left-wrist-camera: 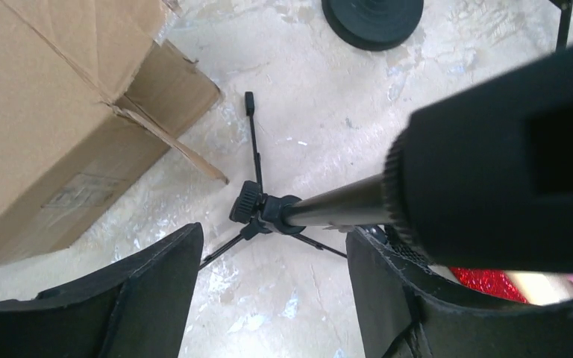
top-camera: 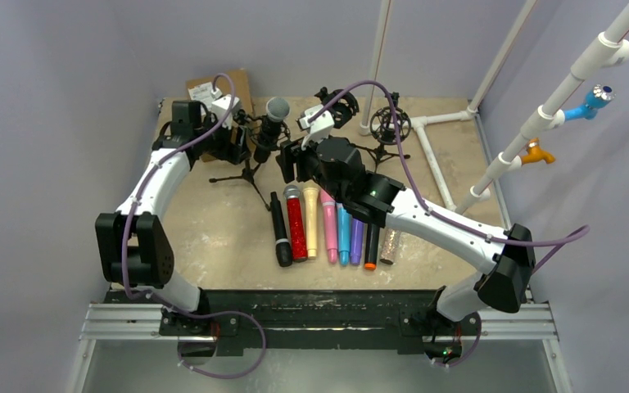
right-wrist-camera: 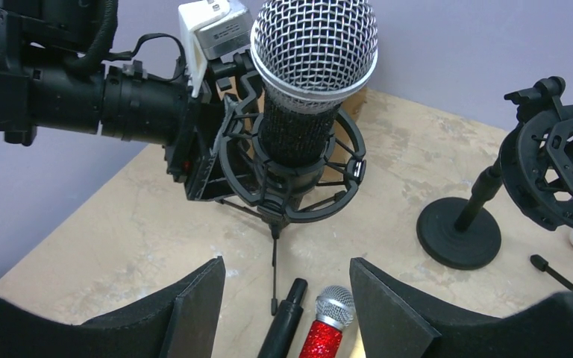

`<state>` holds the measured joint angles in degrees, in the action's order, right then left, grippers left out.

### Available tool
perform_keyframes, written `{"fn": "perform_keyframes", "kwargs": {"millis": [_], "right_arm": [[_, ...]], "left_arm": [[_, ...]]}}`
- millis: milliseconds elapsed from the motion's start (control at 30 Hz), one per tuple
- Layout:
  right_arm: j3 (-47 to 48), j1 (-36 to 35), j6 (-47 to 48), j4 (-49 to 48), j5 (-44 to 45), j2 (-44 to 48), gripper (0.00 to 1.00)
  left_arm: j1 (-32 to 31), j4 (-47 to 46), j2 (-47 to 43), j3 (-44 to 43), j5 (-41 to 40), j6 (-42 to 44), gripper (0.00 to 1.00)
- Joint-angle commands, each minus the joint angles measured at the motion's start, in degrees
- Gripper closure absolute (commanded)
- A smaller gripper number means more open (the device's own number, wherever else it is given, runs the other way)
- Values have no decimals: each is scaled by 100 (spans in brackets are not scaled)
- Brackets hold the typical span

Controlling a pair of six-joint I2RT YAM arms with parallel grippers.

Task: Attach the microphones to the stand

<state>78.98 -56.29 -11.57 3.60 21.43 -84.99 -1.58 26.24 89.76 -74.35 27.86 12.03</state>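
While left gripper [left-wrist-camera: 272, 237] and right gripper [right-wrist-camera: 287, 267] are gaping (nothing clasped), the microphone [right-wrist-camera: 312, 67] is standing upright, head pointing twelve o'clock.

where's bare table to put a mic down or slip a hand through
Bare table lies near left, between the left arm and the black microphone; a thin strip runs in front of the microphone row. The back is crowded: cardboard box, tripod stand with a mounted microphone, and two empty mounts.
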Motion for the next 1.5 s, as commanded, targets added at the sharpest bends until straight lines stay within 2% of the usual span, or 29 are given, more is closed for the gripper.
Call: {"fn": "perform_keyframes", "kwargs": {"millis": [0, 67, 133, 200, 400, 567, 600, 800, 933, 1233, 1400, 1467], "right_arm": [[27, -13, 35, -213, -6, 138, 34], [58, -13, 65, -216, 2, 104, 35], [83, -13, 97, -246, 14, 61, 35], [142, -13, 126, -242, 13, 6, 35], [205, -13, 173, -217, 58, -90, 35], [138, -13, 156, -212, 81, -105, 35], [136, -13, 151, -204, 88, -105, 35], [79, -13, 129, -187, 89, -33, 35], [-19, -19, 97, -182, 89, 70, 35], [-151, -13, 13, -205, 195, 167, 36], [-90, -13, 15, -130, 229, 139, 36], [-99, -13, 15, -126, 233, 147, 36]], "left_arm": [[-43, -472, 279, 45, -205, -343, 31], [-52, -626, 368, 95, -229, -386, 37], [-61, -757, 501, 96, -267, -447, 55], [-61, -847, 666, 57, -211, -491, 63], [-186, -990, 1106, -102, -85, -658, 63], [-272, -990, 1202, -269, -405, -668, 62], [-264, -952, 1202, -291, -484, -686, 59], [-245, -624, 1149, -379, -1273, -481, 25], [-146, -376, 856, -270, -1569, -285, 14], [-134, -939, 876, -228, -2888, -489, 12], [-145, -970, 1080, -436, -3082, -675, 12], [-142, -1084, 1016, -265, -3007, -617, 12]]}}
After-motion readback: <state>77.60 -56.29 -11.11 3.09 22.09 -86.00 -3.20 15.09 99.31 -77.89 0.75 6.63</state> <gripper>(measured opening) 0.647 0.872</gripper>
